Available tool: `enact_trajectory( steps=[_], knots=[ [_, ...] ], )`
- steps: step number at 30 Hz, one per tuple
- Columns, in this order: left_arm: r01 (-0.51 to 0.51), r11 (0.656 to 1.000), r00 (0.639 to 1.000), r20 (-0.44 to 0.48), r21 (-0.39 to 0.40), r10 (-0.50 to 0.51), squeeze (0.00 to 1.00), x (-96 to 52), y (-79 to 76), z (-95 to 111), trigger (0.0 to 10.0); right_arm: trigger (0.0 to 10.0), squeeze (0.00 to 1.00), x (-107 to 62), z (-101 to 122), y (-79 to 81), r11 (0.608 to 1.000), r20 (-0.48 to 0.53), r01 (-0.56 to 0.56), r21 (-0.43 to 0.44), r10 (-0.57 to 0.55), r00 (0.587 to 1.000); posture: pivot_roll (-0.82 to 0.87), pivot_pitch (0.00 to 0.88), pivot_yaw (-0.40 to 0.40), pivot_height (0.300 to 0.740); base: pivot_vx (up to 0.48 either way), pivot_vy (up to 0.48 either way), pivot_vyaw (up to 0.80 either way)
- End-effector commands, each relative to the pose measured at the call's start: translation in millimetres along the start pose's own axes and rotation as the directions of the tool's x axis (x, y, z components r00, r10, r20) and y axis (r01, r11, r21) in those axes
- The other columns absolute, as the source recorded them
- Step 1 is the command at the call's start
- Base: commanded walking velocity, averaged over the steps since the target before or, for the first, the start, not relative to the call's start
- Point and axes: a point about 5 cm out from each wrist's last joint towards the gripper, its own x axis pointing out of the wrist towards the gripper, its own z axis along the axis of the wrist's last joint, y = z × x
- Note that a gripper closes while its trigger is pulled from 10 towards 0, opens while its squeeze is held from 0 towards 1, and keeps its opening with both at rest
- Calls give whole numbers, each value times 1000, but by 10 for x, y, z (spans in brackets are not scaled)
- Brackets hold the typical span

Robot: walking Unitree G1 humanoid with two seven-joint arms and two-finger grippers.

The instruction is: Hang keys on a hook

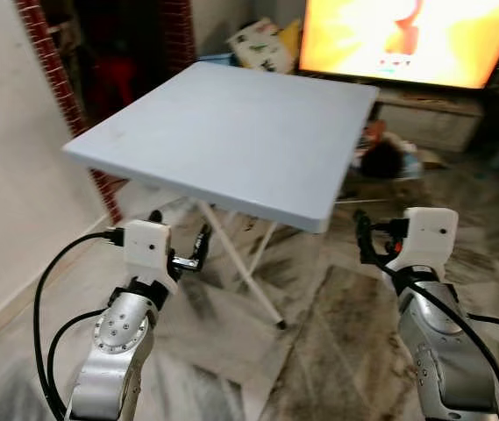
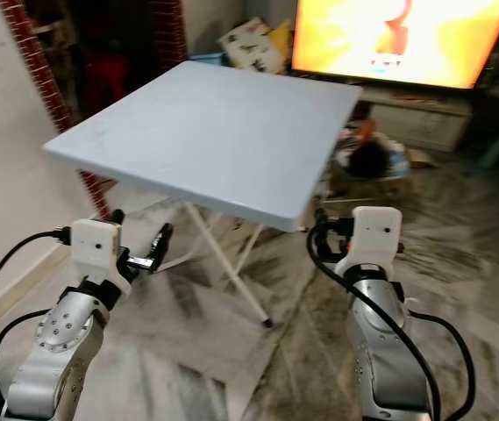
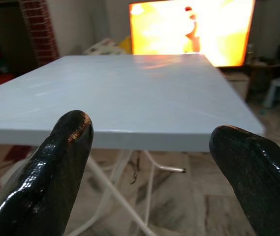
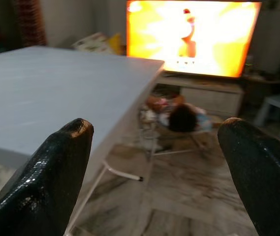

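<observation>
A white folding table (image 1: pixel 231 132) with a bare top stands just ahead of me. My left gripper (image 1: pixel 179 230) is held in front of the table's near edge, above the level of the top. In the left wrist view it (image 3: pixel 154 167) is open, both black fingertips (image 3: pixel 61 162) wide apart with nothing between them, pointing at the table edge. My right gripper (image 1: pixel 360 232) is raised beside the table's near right corner. The right wrist view shows it (image 4: pixel 154 167) open and empty, facing the television past the table's side.
A lit television (image 1: pixel 407 35) on a low stand (image 1: pixel 429 118) fills the back right, with clutter (image 1: pixel 389 158) on the floor before it. A brick pillar (image 1: pixel 52 70) and a pale wall (image 1: pixel 3 175) lie left. The table's white legs (image 1: pixel 240 263) cross over the marble floor (image 1: pixel 319 333).
</observation>
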Motion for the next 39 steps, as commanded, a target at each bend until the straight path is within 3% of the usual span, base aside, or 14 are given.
enact_trajectory(
  steps=[1, 23, 28, 30, 39],
  knots=[
    [-12, 1000, 1000, 7, 6, 12, 0, 21, 42, 12, 10000, 10000, 0, 16, 45, 46, 1000, 19, -16, -4, 16, 1000, -20, 0, 40, 740, 0, 0, -800],
    [-81, 996, 997, -12, -26, 81, 0, 78, 130, -28, 10000, 10000, 0, 34, 23, 31, 1000, 4, -20, -13, 21, 1000, -26, 0, 39, 740, 0, 0, -770],
    [-75, 995, 997, -11, -63, 75, 0, 85, 140, -28, 10000, 10000, 0, 35, 21, 37, 999, 2, -27, -21, 27, 1000, -27, 0, 38, 740, 0, 0, 0],
    [-83, 990, 997, -11, -112, 82, 0, 85, 155, -27, 10000, 10000, 0, 32, 16, 41, 999, 0, -29, -22, 29, 1000, -29, 0, 40, 740, 0, 0, 0],
    [-62, 994, 998, 6, -95, 62, 0, 89, 166, -2, 10000, 10000, 0, 29, 9, 45, 999, -4, -30, -25, 30, 1000, -30, 0, 41, 740, 290, 0, 0]
  ],
)
